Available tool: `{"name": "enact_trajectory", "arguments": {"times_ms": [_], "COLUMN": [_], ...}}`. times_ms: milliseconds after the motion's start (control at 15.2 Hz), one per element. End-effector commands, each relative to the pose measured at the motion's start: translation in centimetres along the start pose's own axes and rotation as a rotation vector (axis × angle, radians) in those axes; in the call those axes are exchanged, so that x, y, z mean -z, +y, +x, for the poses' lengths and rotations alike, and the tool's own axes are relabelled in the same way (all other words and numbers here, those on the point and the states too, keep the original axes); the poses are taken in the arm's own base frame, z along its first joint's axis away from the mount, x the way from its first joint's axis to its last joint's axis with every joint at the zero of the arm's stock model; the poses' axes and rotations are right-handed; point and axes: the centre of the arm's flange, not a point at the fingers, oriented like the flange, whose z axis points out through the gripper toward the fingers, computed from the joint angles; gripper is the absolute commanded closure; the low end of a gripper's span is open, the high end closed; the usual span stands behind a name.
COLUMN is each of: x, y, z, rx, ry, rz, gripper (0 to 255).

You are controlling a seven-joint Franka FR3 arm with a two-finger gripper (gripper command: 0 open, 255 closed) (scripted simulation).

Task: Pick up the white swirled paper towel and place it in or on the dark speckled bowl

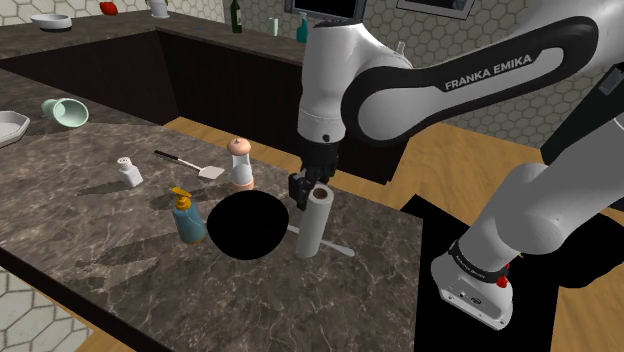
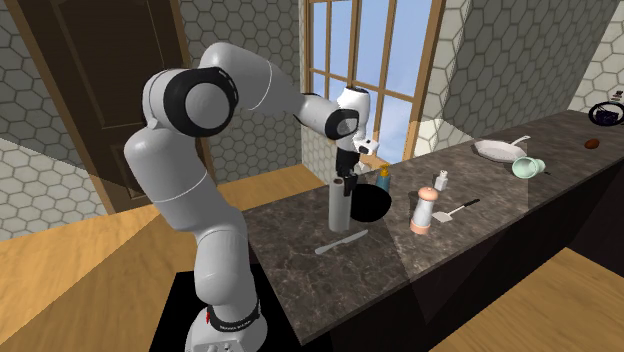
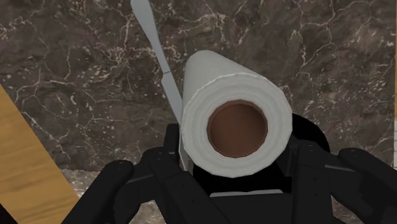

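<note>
White paper towel roll (image 1: 314,226), wound on a brown core, is judged light, soft and easily crushed, so hold is best taken near its top. It is stood upright on the dark marbled worktop (image 1: 100,232), just beside the black bowl (image 1: 245,228), and is clasped on 2 sides by the end effector (image 1: 308,188). Wooden floor (image 1: 450,160) and hexagon-tiled walls (image 2: 50,170) are seen around.

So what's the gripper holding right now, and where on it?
The gripper clasps the paper towel roll by opposite sides near its top; it stands upright on the counter.
</note>
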Motion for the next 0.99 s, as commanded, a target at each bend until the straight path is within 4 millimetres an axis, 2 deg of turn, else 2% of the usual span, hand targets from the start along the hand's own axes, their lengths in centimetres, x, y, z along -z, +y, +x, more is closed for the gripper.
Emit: {"name": "enact_trajectory", "arguments": {"times_ms": [0, 924], "x": [1.0, 8.4], "y": [-0.1, -0.5], "z": [0.0, -0.3], "rx": [0.000, 0.000], "ry": [0.000, 0.000], "rz": [0.000, 0.000], "gripper": [255, 255]}}
